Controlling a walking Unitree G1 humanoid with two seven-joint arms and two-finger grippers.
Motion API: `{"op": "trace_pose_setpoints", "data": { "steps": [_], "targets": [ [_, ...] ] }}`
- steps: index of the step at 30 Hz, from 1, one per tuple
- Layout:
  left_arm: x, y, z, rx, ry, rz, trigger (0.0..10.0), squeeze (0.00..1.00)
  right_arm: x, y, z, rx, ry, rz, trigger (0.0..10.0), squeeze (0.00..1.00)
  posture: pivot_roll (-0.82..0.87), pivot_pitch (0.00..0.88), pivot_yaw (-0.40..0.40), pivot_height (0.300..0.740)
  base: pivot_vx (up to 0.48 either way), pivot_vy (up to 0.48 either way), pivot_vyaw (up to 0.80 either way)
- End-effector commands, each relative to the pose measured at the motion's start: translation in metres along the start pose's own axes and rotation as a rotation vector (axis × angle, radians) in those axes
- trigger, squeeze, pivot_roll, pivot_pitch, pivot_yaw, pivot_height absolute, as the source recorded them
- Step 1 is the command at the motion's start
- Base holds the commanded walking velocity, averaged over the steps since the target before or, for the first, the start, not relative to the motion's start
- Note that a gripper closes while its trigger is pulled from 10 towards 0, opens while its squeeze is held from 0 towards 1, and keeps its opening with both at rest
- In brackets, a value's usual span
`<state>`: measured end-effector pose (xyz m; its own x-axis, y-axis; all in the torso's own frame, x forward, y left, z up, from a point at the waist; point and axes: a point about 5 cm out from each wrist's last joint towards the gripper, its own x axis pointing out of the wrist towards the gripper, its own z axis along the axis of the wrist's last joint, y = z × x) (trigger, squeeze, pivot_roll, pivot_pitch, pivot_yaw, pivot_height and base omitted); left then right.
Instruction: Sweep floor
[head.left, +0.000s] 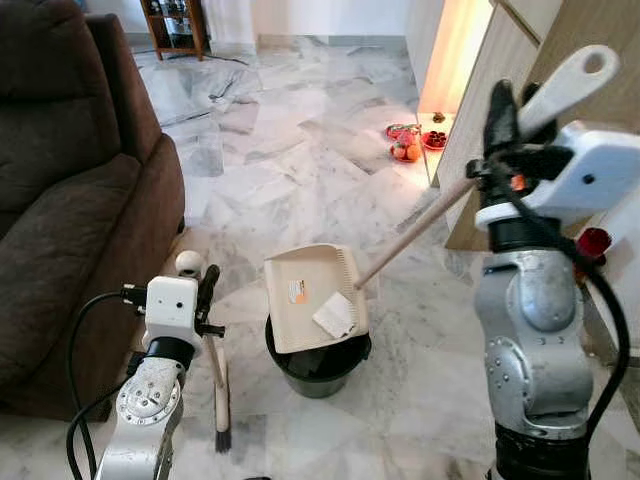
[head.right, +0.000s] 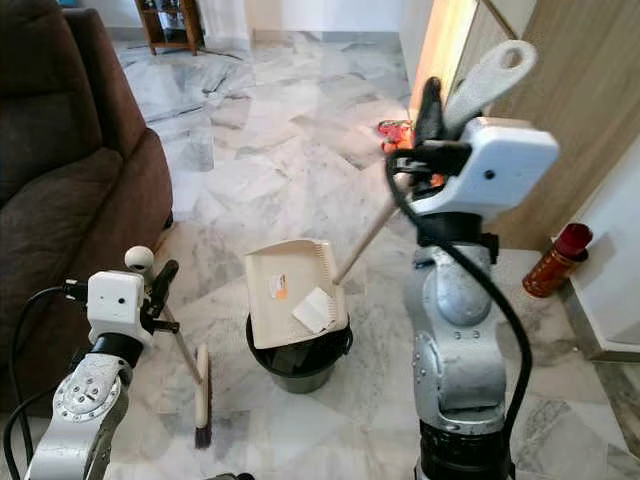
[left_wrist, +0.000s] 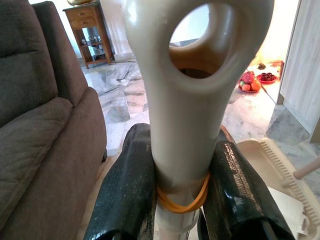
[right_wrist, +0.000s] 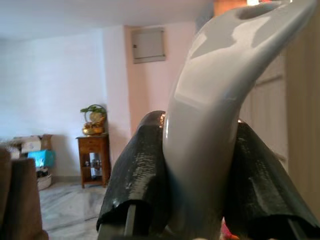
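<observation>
A cream dustpan (head.left: 310, 295) is tipped over a black bin (head.left: 318, 372) on the marble floor, and a white scrap of paper (head.left: 334, 315) lies on its pan. Its long wooden pole (head.left: 415, 232) rises to a pale looped grip, on which my right gripper (head.left: 510, 110) is shut at chest height. The grip sits between the black fingers (right_wrist: 135, 175) in the right wrist view. At lower left my left gripper (head.left: 200, 295) is shut on the cream handle (left_wrist: 185, 100) of a small broom. The broom's bristled head (head.left: 222, 400) rests on the floor left of the bin.
A brown sofa (head.left: 60, 200) fills the left side, close to my left arm. A wooden cabinet (head.left: 520, 60) stands on the right, with plates of fruit (head.left: 405, 145) on the floor by it and a red bottle (head.right: 556, 260) near its corner. Open marble floor (head.left: 280, 130) stretches ahead.
</observation>
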<state>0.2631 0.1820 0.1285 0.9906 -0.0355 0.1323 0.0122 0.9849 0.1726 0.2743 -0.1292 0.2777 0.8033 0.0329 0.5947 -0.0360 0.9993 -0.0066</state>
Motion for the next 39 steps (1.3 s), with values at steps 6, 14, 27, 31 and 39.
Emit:
{"op": "trace_pose_setpoints", "data": {
  "steps": [6,14,27,31,39],
  "targets": [
    [0.000,0.000,0.007,0.021,-0.041,-0.009,10.0,0.00,-0.012,0.029,0.010,-0.090,-0.107,0.154,10.0,0.00,0.11,0.138,0.000,0.740,0.000,0.000,0.00],
    [0.001,-0.002,0.007,0.030,-0.045,-0.017,10.0,0.00,-0.018,0.044,0.013,-0.081,-0.146,0.200,10.0,0.00,0.11,0.133,-0.001,0.740,0.000,0.000,0.00],
    [0.001,-0.003,0.007,0.033,-0.046,-0.023,10.0,0.00,-0.032,0.075,0.022,-0.122,-0.246,0.344,10.0,0.00,0.12,0.136,-0.001,0.740,0.000,0.000,0.00],
    [0.001,-0.003,0.007,0.033,-0.046,-0.022,10.0,0.00,-0.033,0.079,0.024,-0.139,-0.270,0.369,10.0,0.00,0.12,0.138,0.000,0.740,0.000,0.000,0.00],
    [0.001,-0.004,0.008,0.034,-0.048,-0.026,10.0,0.00,-0.042,0.092,0.025,-0.179,-0.311,0.450,10.0,0.00,0.12,0.142,0.000,0.740,0.000,0.000,0.00]
  ]
}}
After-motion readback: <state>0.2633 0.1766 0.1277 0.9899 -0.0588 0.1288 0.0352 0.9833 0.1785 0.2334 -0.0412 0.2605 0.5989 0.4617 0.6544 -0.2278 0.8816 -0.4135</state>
